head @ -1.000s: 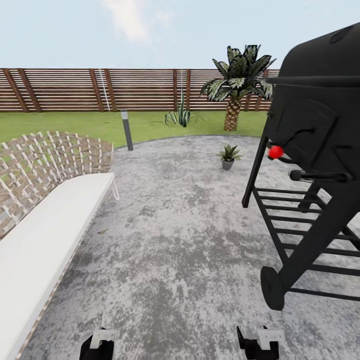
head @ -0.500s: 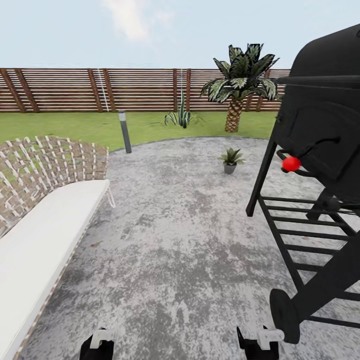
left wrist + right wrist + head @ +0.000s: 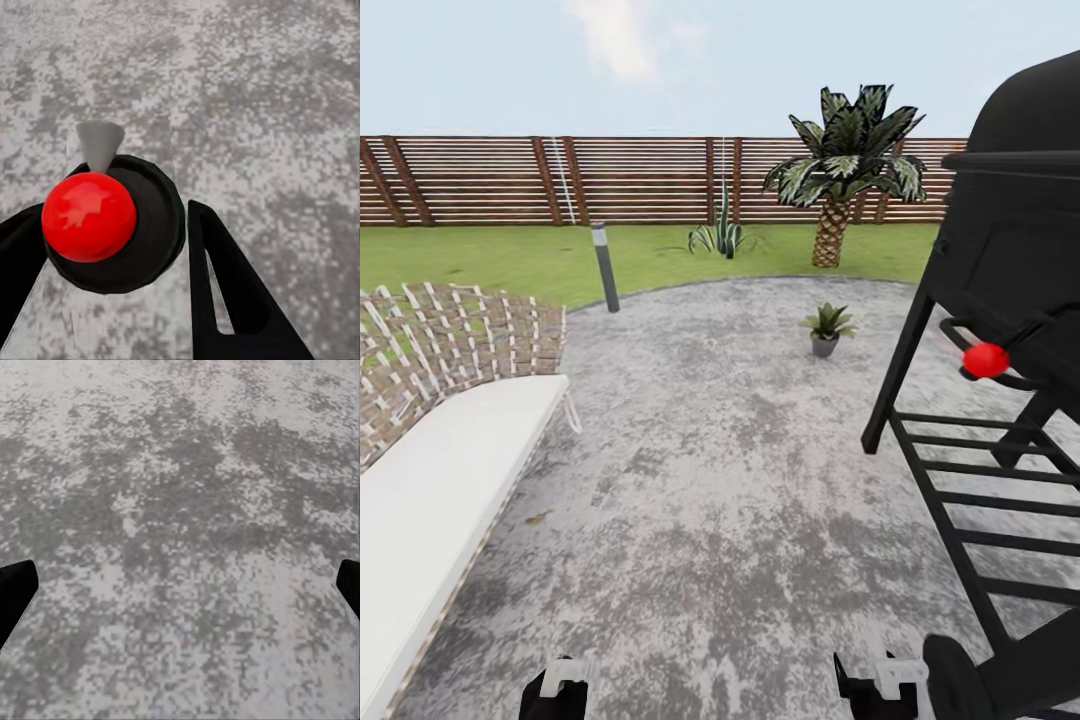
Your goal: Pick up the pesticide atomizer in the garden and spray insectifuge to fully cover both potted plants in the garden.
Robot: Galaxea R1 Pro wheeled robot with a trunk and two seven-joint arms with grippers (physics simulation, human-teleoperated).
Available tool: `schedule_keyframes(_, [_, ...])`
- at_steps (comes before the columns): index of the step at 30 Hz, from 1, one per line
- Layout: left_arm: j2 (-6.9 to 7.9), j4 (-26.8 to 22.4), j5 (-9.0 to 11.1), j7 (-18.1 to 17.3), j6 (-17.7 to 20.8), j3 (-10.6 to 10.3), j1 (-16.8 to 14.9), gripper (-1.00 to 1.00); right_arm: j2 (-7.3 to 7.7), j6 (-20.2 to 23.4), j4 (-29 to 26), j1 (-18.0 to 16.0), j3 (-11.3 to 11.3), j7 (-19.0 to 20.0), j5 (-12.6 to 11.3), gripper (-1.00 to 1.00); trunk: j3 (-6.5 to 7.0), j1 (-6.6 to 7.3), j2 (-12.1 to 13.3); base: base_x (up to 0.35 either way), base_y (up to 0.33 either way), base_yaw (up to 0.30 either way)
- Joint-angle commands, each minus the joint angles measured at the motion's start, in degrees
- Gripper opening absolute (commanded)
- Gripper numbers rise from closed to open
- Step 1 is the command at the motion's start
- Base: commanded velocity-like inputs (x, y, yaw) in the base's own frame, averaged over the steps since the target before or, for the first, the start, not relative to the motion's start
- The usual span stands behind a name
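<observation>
The black grill (image 3: 1010,330) is cut off by the picture's edge, its lower wheel half hidden; beside it both grippers show only partly, jaws undeterminable

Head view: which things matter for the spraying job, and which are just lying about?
Job:
- small olive-green leafy plant in a grey pot
- round grey paved patio

Lying about:
- black barbecue grill with a red knob
- white-cushioned woven bench
- grey bollard lamp
- palm tree
- brown slatted fence

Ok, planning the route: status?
Right gripper open over grey paving. Red-balled dark round object between left gripper fingers. Small grey-potted plant ahead. Black barbecue grill close right.
</observation>
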State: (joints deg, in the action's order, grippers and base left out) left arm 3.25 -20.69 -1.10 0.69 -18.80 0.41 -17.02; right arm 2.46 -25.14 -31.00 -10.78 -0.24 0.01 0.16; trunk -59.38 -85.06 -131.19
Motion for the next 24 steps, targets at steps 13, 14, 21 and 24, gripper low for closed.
schedule_keyframes(13, [0.00,0.04,-0.04,0.10,-0.19,0.03,-0.03,-1.00,0.00,-0.17,0.02,-0.03,-0.02,0.06,0.02,1.00,-0.05,-0.02,-0.01,0.315,0.131,0.000])
schedule_keyframes(14, [0.00,0.04,-0.04,0.10,-0.19,0.03,-0.03,-1.00,0.00,-0.17,0.01,-0.03,-0.02,0.07,0.02,1.00,-0.05,-0.02,-0.01,0.278,0.239,0.000])
schedule_keyframes(21, [0.00,0.04,-0.13,0.10,-0.19,0.03,-0.03,-1.00,0.00,-0.17,0.01,-0.03,-0.02,0.03,0.02,1.00,-0.05,-0.02,-0.01,0.293,0.155,0.000])
schedule_keyframes(24, [0.00,0.04,-0.11,0.10,-0.19,0.03,-0.03,-1.00,0.00,-0.17,0.00,-0.03,-0.02,0.04,0.02,1.00,-0.05,-0.02,-0.01,0.333,0.016,0.000])
